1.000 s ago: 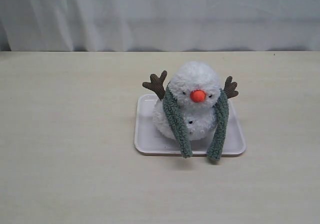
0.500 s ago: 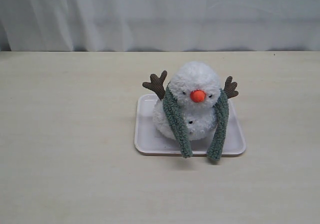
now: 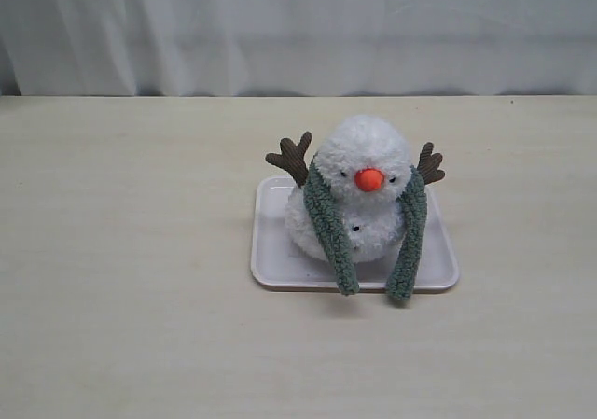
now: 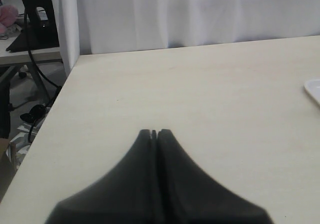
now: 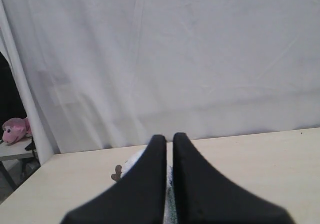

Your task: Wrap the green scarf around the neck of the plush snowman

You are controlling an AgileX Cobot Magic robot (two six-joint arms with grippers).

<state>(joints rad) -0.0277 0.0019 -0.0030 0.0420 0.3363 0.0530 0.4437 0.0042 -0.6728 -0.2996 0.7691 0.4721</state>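
Draping plush snowman, green scarf reaches tray rim.

- A lab-style test set-up, not a home.
- A plain white curtain closes off only part of the background.
- A bare pale table serves as the work surface.
- Beside it, loose black cables lie on the floor under a dark stand.
- A side table holds a spare pink plush.

The desk is viewed downward from its near side; both wrist views are aimed low at the far curtain.
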